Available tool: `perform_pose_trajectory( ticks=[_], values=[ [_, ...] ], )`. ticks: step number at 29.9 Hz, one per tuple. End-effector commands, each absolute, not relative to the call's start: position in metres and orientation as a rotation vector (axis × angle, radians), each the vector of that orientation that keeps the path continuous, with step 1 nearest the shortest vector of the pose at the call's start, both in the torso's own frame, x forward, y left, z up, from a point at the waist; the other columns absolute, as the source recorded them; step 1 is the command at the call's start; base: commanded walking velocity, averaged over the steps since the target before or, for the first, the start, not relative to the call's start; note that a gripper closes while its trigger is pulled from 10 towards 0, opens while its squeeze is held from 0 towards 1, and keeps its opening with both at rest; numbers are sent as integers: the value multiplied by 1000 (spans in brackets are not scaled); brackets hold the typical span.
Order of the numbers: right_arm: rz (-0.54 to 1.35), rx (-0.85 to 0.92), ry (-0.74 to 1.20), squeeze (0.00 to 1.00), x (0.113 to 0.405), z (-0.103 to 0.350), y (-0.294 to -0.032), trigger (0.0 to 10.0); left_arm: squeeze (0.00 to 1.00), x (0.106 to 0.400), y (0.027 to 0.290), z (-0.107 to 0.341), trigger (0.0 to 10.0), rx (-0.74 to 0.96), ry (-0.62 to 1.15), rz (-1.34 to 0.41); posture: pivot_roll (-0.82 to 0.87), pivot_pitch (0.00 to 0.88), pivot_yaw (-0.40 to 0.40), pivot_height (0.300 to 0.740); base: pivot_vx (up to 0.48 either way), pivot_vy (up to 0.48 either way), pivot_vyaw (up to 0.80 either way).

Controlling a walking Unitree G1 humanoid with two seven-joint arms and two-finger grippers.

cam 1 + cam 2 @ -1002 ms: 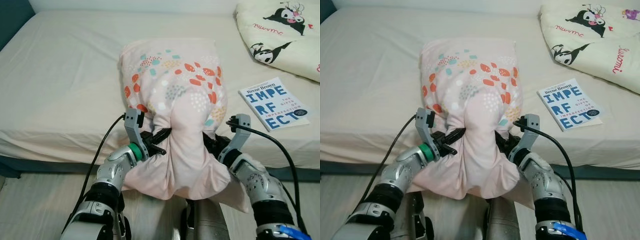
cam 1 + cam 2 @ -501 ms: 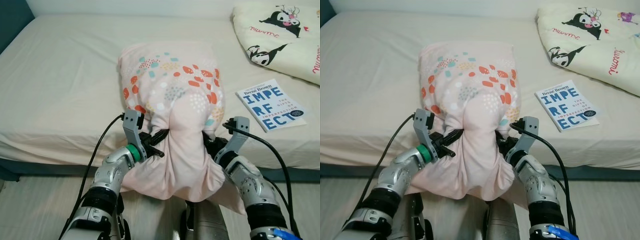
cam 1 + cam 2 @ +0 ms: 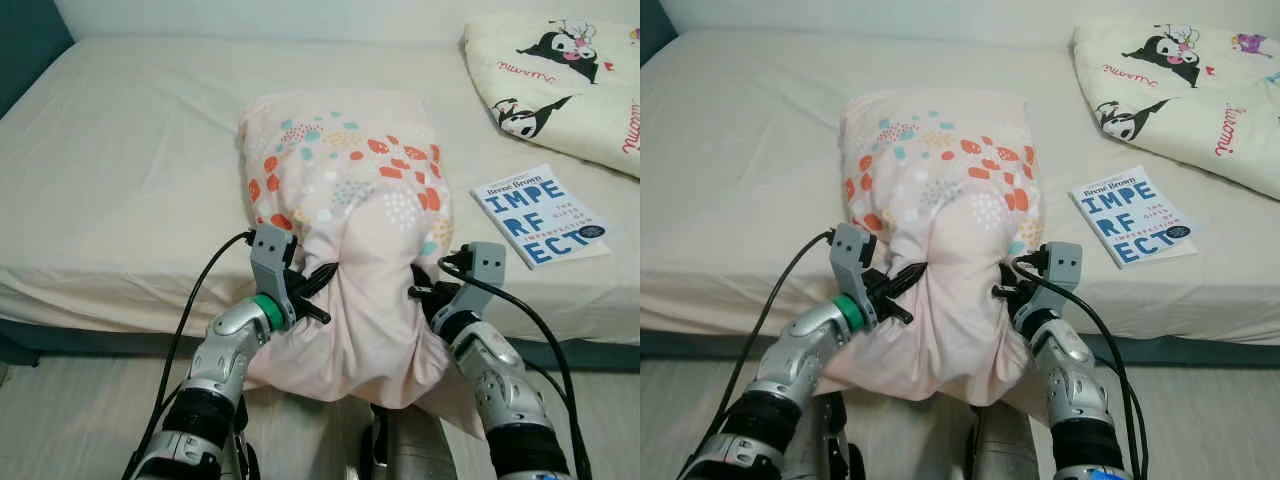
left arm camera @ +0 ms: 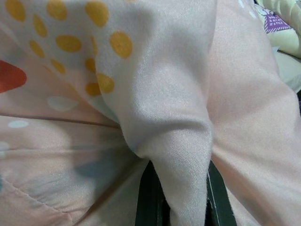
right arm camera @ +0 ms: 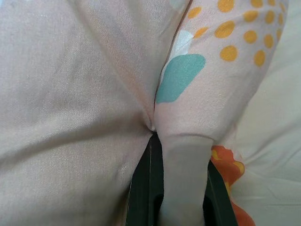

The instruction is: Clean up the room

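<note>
Both my grippers are pinching the pink pillow at the edge of the bed.

Nearest to me, my left gripper (image 3: 318, 292) has its fingers (image 4: 149, 200) clamped on a fold of the pillow (image 3: 345, 200), and my right gripper (image 3: 418, 290) does the same on the other side, fabric bunched between its black fingers (image 5: 143, 188). The pillow is pale pink with orange, teal and yellow dots; its lower end hangs over the front edge of the bed (image 3: 120, 180) between my arms while the upper part lies on the cream sheet. Off to my right on the mattress, a bit apart from the pillow, there's a book (image 3: 541, 213) with big blue letters on a white cover. Further back in the right corner sits a cream blanket (image 3: 560, 70) with black and white cartoon characters on it.
</note>
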State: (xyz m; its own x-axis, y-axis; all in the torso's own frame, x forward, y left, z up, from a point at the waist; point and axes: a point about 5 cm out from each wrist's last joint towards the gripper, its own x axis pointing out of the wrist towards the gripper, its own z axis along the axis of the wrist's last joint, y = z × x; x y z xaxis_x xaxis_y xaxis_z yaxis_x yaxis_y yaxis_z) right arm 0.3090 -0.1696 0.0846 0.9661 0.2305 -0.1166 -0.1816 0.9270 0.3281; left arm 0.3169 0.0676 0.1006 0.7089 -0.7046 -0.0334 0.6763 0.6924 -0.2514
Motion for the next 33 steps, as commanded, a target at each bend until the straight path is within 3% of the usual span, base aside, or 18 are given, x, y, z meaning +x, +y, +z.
perform_pose_trajectory(
  ticks=[1,7,8,10,11,13,14,21,33],
  values=[
    [261,318,160,0,306,81,-151,0,0,310,53,97,0,-214,147,-815,-10,67,20,594,0,0,0],
    [228,298,40,0,311,102,-152,0,0,312,55,109,0,-207,78,-782,-7,79,24,594,0,0,0],
    [213,277,-40,0,313,116,-153,0,0,318,58,117,10000,-212,52,-726,-9,80,24,594,0,0,0],
    [202,262,-98,0,314,127,-153,0,0,321,60,123,10000,-214,35,-685,-9,80,24,594,0,0,0],
    [186,248,-147,0,314,135,-154,4980,0,325,63,128,10000,-220,19,-647,-5,78,22,594,0,0,0],
    [186,248,-147,0,314,135,-154,4980,0,325,63,128,10000,-220,19,-647,-5,78,22,594,0,0,0],
    [166,207,-172,0,314,139,-154,10000,0,329,67,131,10000,-193,4,-597,-6,75,26,594,0,0,0],
    [75,56,-258,0,314,151,-157,10000,0,339,91,144,10000,-92,-91,-396,-3,68,34,594,0,0,0],
    [31,-6,-325,0,317,164,-154,10000,0,339,89,159,10000,-72,-148,-416,-2,63,32,629,0,0,0]
  ],
)
